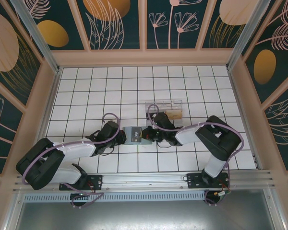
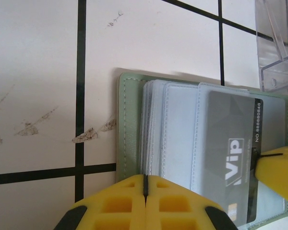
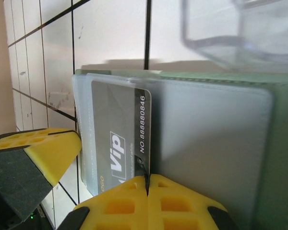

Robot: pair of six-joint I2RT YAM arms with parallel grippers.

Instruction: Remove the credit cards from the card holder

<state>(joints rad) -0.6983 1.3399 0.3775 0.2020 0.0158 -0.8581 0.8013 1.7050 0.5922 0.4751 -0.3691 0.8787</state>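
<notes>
Left gripper point(image 2: 145, 191): pinched tight on soft grey-green card holder's point(image 2: 129, 129) sleeve edge.
Right gripper point(image 3: 147, 189): clamped on thin grey VIP credit card point(image 3: 116, 129).
Card holder: open on white tiled tabletop point(image 2: 33, 72), between both grippers.

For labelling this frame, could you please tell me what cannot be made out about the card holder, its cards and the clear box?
Top external: the card holder is tiny, its right part under the right gripper.
Left wrist: overlapping sleeves hide whether more cards sit behind the grey card.
Right wrist: the clear box is blurred and cut off by the top edge; contents unclear.
</notes>
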